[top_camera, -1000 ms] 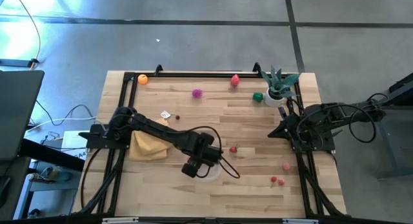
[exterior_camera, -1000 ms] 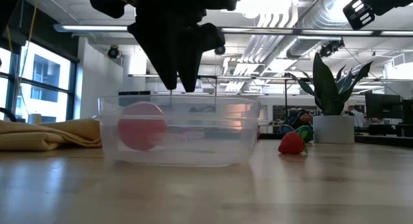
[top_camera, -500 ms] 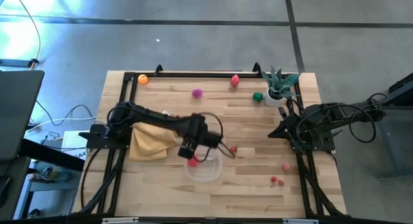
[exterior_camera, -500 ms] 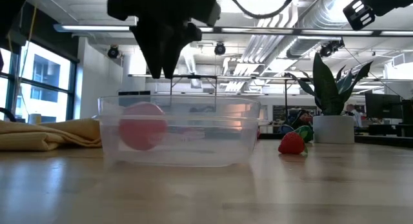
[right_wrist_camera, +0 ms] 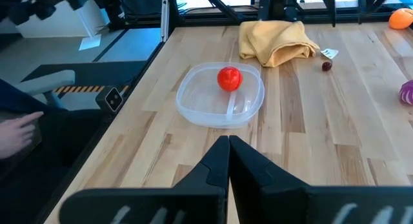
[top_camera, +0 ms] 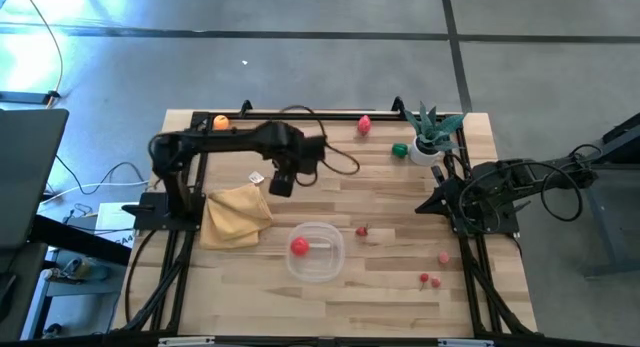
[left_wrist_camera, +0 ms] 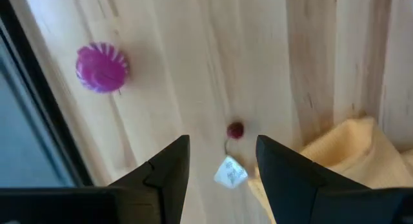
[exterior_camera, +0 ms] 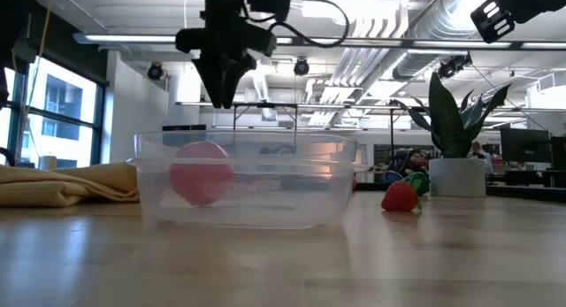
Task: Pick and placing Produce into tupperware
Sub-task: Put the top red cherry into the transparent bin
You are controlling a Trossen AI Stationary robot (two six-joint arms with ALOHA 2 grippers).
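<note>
The clear tupperware (top_camera: 316, 251) stands near the table's middle, with one red round produce (top_camera: 299, 247) lying on its floor. My left gripper (left_wrist_camera: 222, 143) hangs open and empty, pointing down, above a small dark red cherry (left_wrist_camera: 235, 130) and a white tag (left_wrist_camera: 230, 172), beside the yellow cloth (top_camera: 237, 215). A magenta produce (left_wrist_camera: 102, 67) lies farther off. A strawberry (top_camera: 362, 230) rests on the table to the right of the tupperware. My right gripper (right_wrist_camera: 228, 146) waits shut above the right edge.
An orange produce (top_camera: 221, 123), a red one (top_camera: 364, 124) and a green one (top_camera: 400, 150) lie along the far edge, beside a potted plant (top_camera: 430, 134). A pink piece (top_camera: 444, 257) and red cherries (top_camera: 428, 280) lie near right. A black frame (top_camera: 200, 147) borders the table.
My left gripper has risen from over the tupperware and swung toward the table's far left, ending above the cherry and white tag by the cloth; its wrist has rolled somewhat. The red produce stays in the tupperware.
</note>
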